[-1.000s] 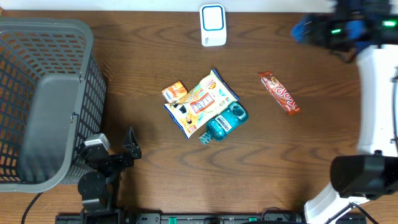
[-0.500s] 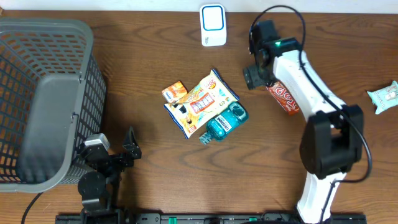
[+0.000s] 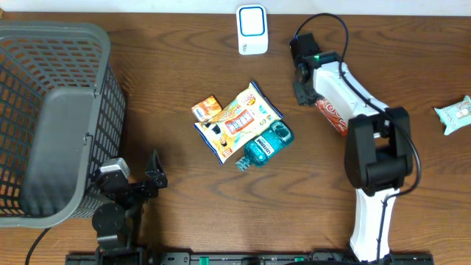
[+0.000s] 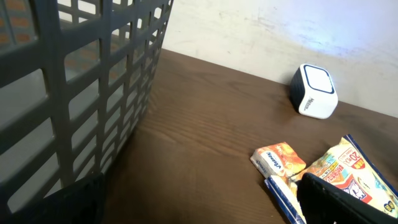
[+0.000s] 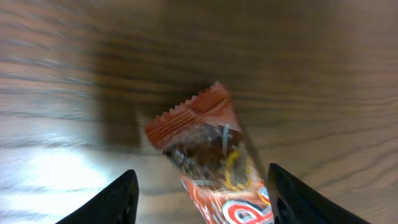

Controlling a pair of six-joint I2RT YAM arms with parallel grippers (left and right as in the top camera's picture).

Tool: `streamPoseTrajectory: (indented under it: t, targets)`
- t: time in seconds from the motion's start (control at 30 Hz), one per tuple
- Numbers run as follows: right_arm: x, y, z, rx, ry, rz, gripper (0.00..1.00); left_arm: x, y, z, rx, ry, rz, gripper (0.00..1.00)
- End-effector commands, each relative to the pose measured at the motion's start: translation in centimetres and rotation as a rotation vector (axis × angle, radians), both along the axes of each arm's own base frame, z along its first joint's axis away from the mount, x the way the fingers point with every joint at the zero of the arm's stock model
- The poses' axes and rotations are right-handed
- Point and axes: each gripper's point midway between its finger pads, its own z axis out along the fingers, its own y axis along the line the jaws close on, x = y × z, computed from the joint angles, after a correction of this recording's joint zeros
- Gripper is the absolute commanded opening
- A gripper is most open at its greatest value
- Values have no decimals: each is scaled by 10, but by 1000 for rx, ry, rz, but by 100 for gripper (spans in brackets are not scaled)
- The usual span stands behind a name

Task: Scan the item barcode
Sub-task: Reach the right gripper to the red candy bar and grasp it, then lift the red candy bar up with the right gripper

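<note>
A dark mesh basket (image 3: 59, 110) stands at the tabletop's (image 3: 184, 213) left edge. Just beside its near corner the left tool (image 3: 136, 177) rests with its fingers spread wide, holding nothing. In the middle lie an orange packet (image 3: 207, 108), a snack bag (image 3: 237, 120) and a blue bottle (image 3: 267, 142), with a white scanner (image 3: 252, 29) beyond them. To the right a red candy bar (image 3: 333, 118) lies flat, its long axis diagonal (far-left end to near-right end). The right tool (image 5: 202, 180) straddles its crimped far-left end, fingers apart, not pinching.

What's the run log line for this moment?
phase: pre-grasp | right gripper: open, astride red candy bar | left gripper: open, beside basket | scanner: nothing in front
</note>
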Motion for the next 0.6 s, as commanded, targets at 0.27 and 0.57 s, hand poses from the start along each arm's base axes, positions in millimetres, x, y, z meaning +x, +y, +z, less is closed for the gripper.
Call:
streamPoseTrajectory:
  t: [0.27, 0.57]
  targets:
    - [-19, -31, -72, -179, 107, -120, 16, 0, 1, -14, -14, 32, 8, 98]
    - [-37, 77, -44, 471, 282, -4, 1, 0, 1, -14, -14, 32, 8, 98]
